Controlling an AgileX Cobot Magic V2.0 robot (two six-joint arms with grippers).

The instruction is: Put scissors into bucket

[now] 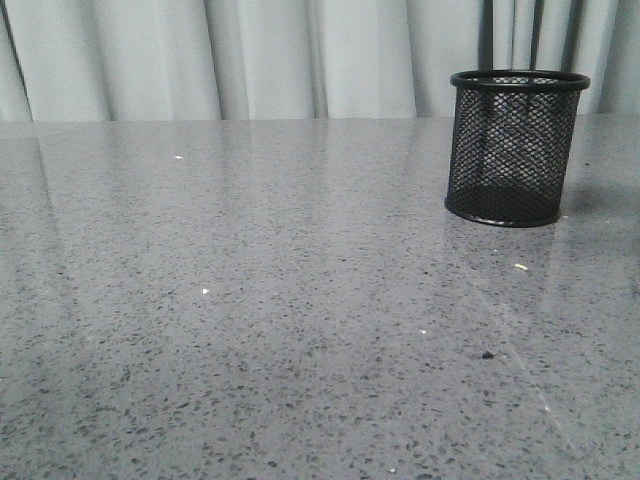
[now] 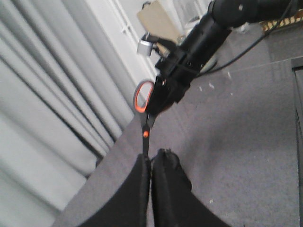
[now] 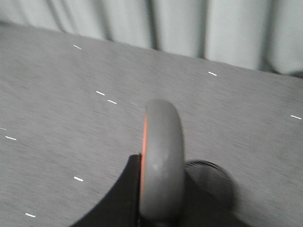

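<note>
Steel-stiff, light, slippery scissors (image 2: 145,124) hang airborne between arms, left gripper (image 2: 150,163) shut and empty, right gripper (image 2: 165,92) clamping the handles, safest hold; bucket (image 1: 514,147) waits on table (image 1: 250,300).

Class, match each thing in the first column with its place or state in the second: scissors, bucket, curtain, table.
Things:
1. scissors
2. bucket
3. curtain
4. table

Places or states:
a. hangs in pale folds behind the far edge
b. grey speckled surface with the mesh cup on it
c. stands upright at the far right of the tabletop
d. up in the air, handle pinched in the right gripper

Pairs: 1-d, 2-c, 3-a, 4-b
</note>
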